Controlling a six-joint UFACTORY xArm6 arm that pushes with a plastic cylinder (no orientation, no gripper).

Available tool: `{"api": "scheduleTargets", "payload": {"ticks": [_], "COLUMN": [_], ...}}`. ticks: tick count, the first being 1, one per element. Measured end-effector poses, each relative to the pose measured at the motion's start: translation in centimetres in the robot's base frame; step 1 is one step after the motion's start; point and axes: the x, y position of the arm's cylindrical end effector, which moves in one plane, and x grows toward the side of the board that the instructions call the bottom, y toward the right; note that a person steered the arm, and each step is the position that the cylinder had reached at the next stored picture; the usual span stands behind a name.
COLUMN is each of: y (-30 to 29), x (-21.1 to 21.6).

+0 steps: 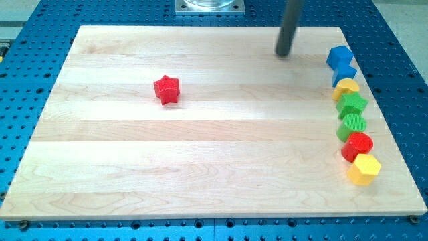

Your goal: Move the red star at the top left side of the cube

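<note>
The red star (pixel 166 90) lies alone on the wooden board, left of centre in the upper half. The blue cube (pixel 339 57) sits at the top of a column of blocks along the board's right edge. My tip (pixel 283 53) rests on the board near the top edge, about 80 px left of the blue cube and far to the right of the red star. It touches no block.
Below the blue cube the column holds a second blue block (pixel 345 73), a yellow block (pixel 346 87), a green star-like block (pixel 352 104), a green round block (pixel 352 125), a red cylinder (pixel 358 145) and a yellow hexagon (pixel 364 169). A metal base (pixel 209 7) stands beyond the top edge.
</note>
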Motion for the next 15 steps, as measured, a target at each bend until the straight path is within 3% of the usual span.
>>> {"api": "scheduleTargets", "payload": {"ticks": [1,2,3,4,5,7,8,9,10,12,13,14,15], "y": [-4.9,-8.1,-15.8,-22.5,-25.8,-12.2,-10.9,-15.3,-19.7,-10.1,-15.2,-15.1,-9.4], "x": [4.0,11.4,16.4,17.8,15.6,12.0,8.6,13.5,11.8,4.7,6.2,3.9,2.0]}}
